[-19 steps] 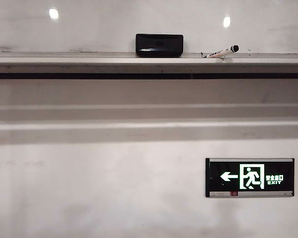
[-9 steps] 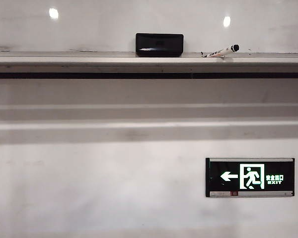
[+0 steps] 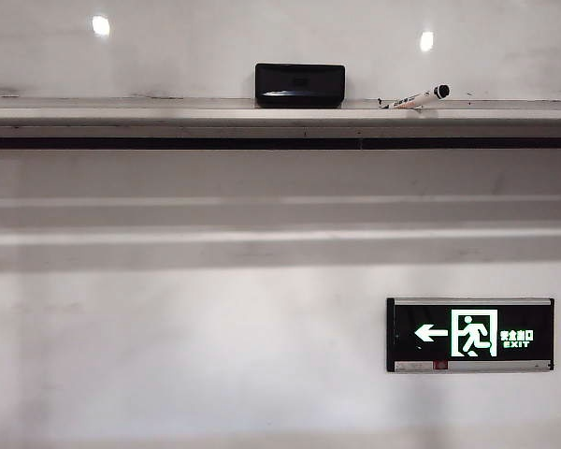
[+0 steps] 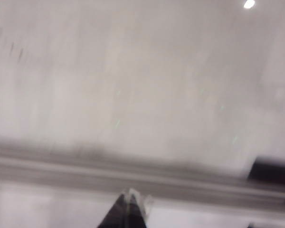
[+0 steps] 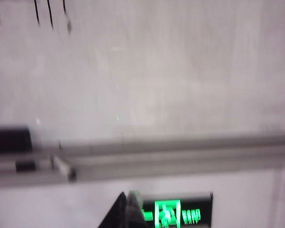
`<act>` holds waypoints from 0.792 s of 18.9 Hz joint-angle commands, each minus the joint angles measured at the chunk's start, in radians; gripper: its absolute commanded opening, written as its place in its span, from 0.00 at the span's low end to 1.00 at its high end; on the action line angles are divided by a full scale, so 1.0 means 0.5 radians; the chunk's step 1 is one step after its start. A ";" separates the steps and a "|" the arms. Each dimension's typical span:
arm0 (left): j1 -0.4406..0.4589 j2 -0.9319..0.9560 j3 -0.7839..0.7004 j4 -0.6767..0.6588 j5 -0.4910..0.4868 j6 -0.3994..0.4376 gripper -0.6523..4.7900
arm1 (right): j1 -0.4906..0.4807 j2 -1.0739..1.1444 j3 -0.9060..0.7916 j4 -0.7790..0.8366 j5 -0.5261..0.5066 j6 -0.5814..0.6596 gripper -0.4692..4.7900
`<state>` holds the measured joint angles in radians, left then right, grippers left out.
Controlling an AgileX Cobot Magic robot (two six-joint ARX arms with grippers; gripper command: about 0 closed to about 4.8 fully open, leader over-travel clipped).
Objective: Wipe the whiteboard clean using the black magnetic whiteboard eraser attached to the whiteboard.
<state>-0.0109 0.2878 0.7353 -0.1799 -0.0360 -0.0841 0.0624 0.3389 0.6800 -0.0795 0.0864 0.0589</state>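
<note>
Nearest the cameras, the tips of both pincers are seen only in the blurred wrist views. The left pincer (image 4: 129,202) is shown as a dark wedge with its fingertips pressed together, clenched on nothing, pointed toward the ledge. The right pincer (image 5: 128,204) is likewise clenched and empty, with its tip in front of the exit sign (image 5: 176,211). Neither arm is seen in the exterior view.

Farther off in that view, a plain wall (image 3: 187,355) is seen, with the green-lit exit sign (image 3: 469,334) mounted low on the right. Above it, a long pale metal ledge (image 3: 122,117) runs across the whole width. The black eraser (image 3: 300,83) is set on the ledge just right of centre, against the whiteboard (image 3: 215,47). A white marker (image 3: 414,97) with a black cap lies tilted on the ledge to the right of the eraser, apart from it. Two bright light reflections are shown on the glossy board.
</note>
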 commanded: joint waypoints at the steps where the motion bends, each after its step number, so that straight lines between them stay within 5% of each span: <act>1: 0.002 0.262 0.328 -0.048 0.160 -0.012 0.11 | 0.002 0.249 0.293 0.005 -0.037 0.101 0.08; 10: -0.001 1.063 1.262 -0.408 0.534 0.002 0.11 | 0.031 0.963 0.921 0.018 -0.344 0.412 0.08; 15: -0.185 1.337 1.550 -0.551 0.571 0.055 0.11 | 0.286 1.244 0.996 0.195 -0.355 0.620 0.08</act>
<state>-0.0822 0.9443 1.4887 -0.4656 0.2432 -0.0795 0.1841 0.9497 1.1744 -0.0395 -0.0841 0.3496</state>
